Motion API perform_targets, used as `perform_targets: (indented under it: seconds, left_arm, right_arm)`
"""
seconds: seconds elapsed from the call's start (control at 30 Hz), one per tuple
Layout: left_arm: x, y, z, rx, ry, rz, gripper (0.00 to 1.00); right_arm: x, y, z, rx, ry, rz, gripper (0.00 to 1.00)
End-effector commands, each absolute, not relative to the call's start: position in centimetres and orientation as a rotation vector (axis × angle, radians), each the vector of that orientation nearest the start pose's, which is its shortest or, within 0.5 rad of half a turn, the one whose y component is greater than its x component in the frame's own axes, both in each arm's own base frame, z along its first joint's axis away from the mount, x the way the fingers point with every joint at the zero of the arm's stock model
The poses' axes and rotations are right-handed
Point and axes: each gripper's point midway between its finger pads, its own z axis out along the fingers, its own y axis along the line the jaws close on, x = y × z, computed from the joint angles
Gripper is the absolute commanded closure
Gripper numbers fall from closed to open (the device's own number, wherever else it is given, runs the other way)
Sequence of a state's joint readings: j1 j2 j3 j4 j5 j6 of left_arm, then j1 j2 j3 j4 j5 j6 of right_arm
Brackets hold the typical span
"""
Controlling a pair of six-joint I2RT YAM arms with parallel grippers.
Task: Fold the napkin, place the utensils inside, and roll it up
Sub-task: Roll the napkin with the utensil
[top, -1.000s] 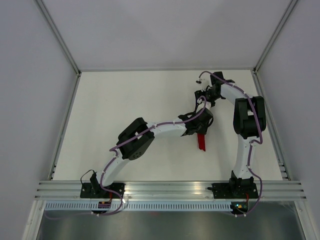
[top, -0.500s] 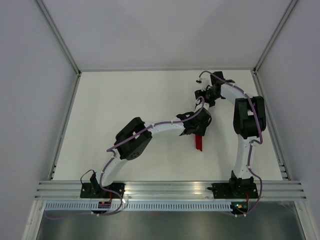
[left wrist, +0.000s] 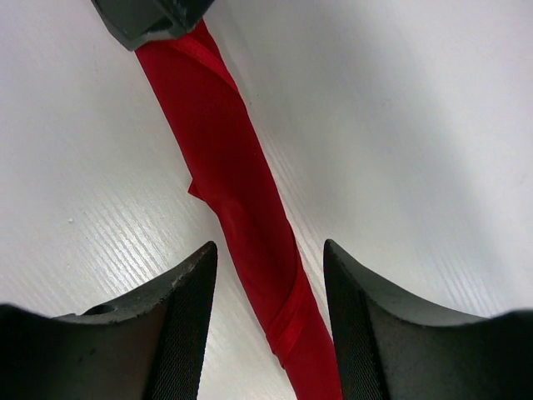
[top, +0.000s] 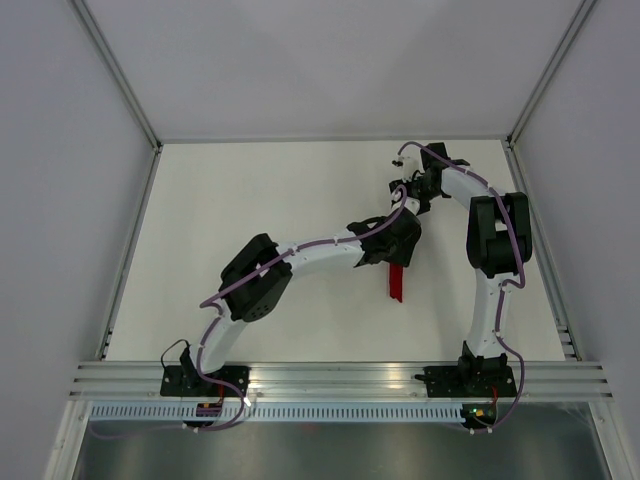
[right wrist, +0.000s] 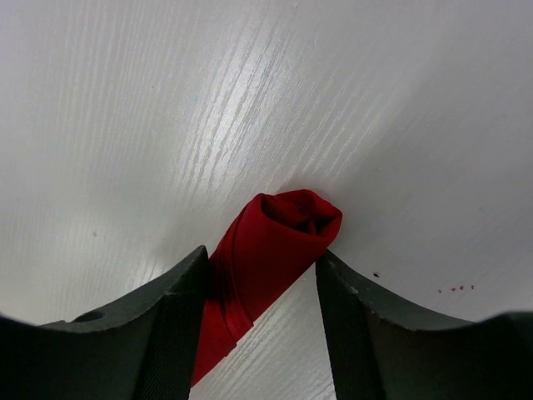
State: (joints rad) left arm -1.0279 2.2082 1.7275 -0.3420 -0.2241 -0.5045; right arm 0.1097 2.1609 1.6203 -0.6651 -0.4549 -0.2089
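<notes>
The napkin [top: 397, 283] is a tight red roll lying on the white table. In the left wrist view the napkin [left wrist: 241, 192] runs lengthwise between my left gripper's [left wrist: 268, 250] fingers, with bare table showing on both sides of it, so this gripper is open. My left gripper [top: 398, 258] hovers over the roll's middle. My right gripper [right wrist: 260, 254] is open and straddles the far end of the napkin [right wrist: 266, 250], which lies aslant, leaning on one finger and reaching the other's tip. No utensils are in view.
The right gripper's finger [left wrist: 150, 21] covers the roll's far end in the left wrist view. Both arms crowd the table's right half [top: 450, 300]. Metal frame rails [top: 130, 250] border the table, with grey walls behind.
My left gripper's jaws have spread apart and come off the roll, and the left arm's elbow has swung left. The right gripper has stayed put.
</notes>
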Motion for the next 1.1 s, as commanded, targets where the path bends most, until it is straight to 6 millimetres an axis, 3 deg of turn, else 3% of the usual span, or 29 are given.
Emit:
perform_targets:
  seconds: [0.0, 0.4, 0.57, 0.6, 0.63, 0.67, 0.7, 0.73, 0.77, 0.8, 0.83, 0.9, 0.93, 0.97, 1.03, 1.07]
  left_arm:
    - [31.1, -47.9, 10.6, 0.548, 2.270, -0.548, 0.41]
    - [32.3, -47.0, 14.5, 0.507, 2.209, -0.609, 0.40]
    - [32.9, -45.3, 16.9, 0.471, 2.178, -0.630, 0.40]
    - [32.7, -44.5, 16.5, 0.475, 2.189, -0.616, 0.40]
    - [32.6, -43.7, 18.6, 0.463, 2.152, -0.632, 0.40]
    - [32.8, -42.7, 19.1, 0.448, 2.146, -0.626, 0.40]
    - [32.4, -41.4, 18.5, 0.446, 2.160, -0.618, 0.40]
    - [32.1, -40.3, 20.7, 0.426, 2.124, -0.644, 0.40]
    - [32.3, -39.0, 21.6, 0.403, 2.108, -0.647, 0.40]
    - [31.8, -37.7, 20.6, 0.405, 2.130, -0.630, 0.39]
    - [31.3, -36.4, 22.8, 0.389, 2.087, -0.649, 0.39]
    - [31.1, -34.3, 23.1, 0.368, 2.080, -0.634, 0.39]
    - [30.5, -32.9, 22.1, 0.369, 2.101, -0.615, 0.38]
    - [30.1, -31.6, 23.3, 0.345, 2.073, -0.626, 0.38]
    - [29.3, -29.5, 22.1, 0.333, 2.095, -0.606, 0.37]
    - [28.7, -28.6, 23.1, 0.323, 2.065, -0.621, 0.37]
  right_arm:
    - [45.2, 11.9, 4.9, -0.545, 2.591, 0.567, 0.39]
    - [46.3, 12.6, 9.1, -0.579, 2.502, 0.592, 0.30]
    - [46.9, 12.5, 12.9, -0.556, 2.419, 0.627, 0.27]
    - [47.0, 12.0, 13.7, -0.539, 2.402, 0.640, 0.27]
    - [46.9, 11.9, 15.3, -0.531, 2.365, 0.658, 0.27]
    - [46.8, 11.6, 16.2, -0.511, 2.348, 0.672, 0.26]
    - [46.9, 10.7, 16.9, -0.481, 2.334, 0.675, 0.26]
    - [46.7, 10.3, 18.9, -0.473, 2.284, 0.665, 0.26]
    - [46.2, 10.0, 19.3, -0.461, 2.273, 0.675, 0.26]
    - [46.4, 8.1, 20.2, -0.410, 2.247, 0.650, 0.26]
    - [45.8, 7.4, 22.5, -0.405, 2.195, 0.621, 0.25]
    - [44.6, 5.9, 22.8, -0.360, 2.180, 0.592, 0.24]
    - [44.0, 4.3, 25.2, -0.340, 2.109, 0.538, 0.23]
    - [43.0, 3.6, 24.4, -0.312, 2.120, 0.531, 0.21]
    - [41.6, 1.1, 26.3, -0.264, 2.060, 0.439, 0.19]
    - [40.6, 0.6, 25.1, -0.237, 2.085, 0.418, 0.18]
